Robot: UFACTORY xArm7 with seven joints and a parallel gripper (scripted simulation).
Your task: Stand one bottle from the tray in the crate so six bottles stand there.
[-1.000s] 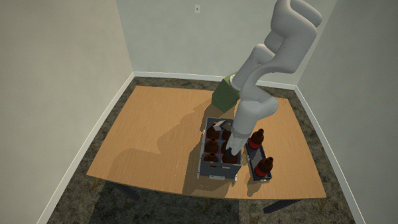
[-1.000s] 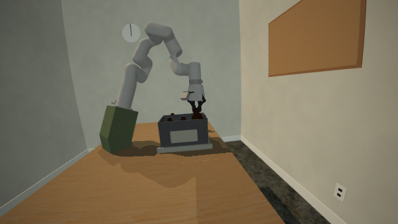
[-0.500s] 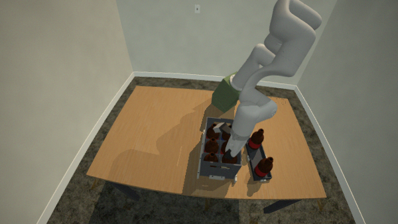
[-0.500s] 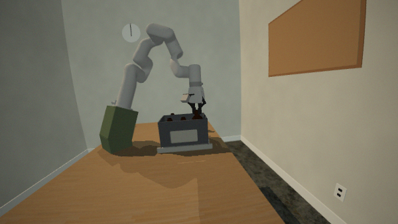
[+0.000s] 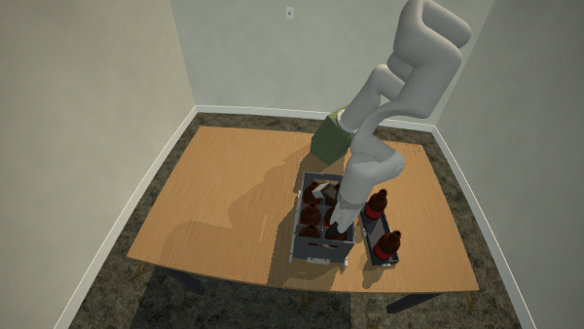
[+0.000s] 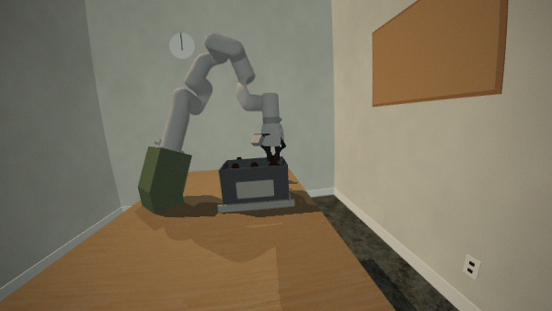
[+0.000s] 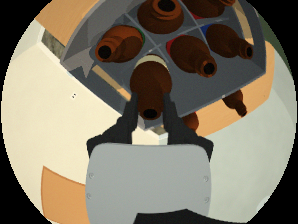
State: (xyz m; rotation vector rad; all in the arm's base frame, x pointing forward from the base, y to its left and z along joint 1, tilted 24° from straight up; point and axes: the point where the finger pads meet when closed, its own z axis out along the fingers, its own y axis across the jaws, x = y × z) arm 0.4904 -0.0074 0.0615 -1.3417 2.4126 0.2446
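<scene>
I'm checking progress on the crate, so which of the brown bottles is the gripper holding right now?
The gripper is shut on the bottle in the crate's front cell on the tray side. The other crate bottles and the two tray bottles stand free.

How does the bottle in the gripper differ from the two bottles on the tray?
The held bottle has the gripper shut on its neck; the tray bottles stand free. The held bottle is sunk into a corner cell of the crate, with only its top above the rim; the tray bottles stand in full view on the tray beside the crate. All three are brown and upright.
</scene>
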